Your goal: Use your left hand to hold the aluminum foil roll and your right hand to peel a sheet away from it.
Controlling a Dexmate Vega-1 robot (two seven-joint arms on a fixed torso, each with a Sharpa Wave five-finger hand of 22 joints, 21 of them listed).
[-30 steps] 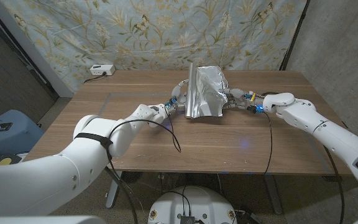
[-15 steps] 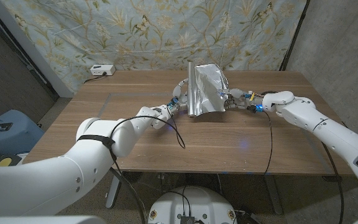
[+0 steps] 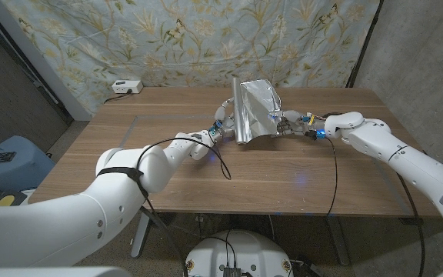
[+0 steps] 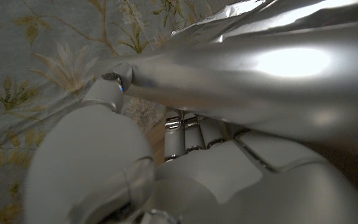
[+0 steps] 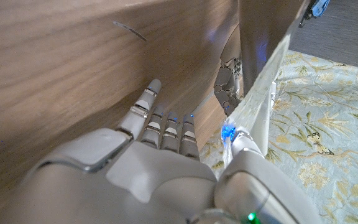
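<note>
Since a second ago, both hands have held the foil nearly in place. From the head, the left hand (image 3: pixel 220 123) holds the aluminum foil roll (image 3: pixel 239 112) upright above the wooden table (image 3: pixel 168 165), while the right hand (image 3: pixel 287 123) pinches the peeled sheet (image 3: pixel 260 108) at its edge. No writing is readable anywhere. At the left wrist, fingers (image 4: pixel 191 134) wrap the roll (image 4: pixel 260 74). At the right wrist, the sheet (image 5: pixel 260 93) shows edge-on by the thumb; the pinch itself is hidden.
</note>
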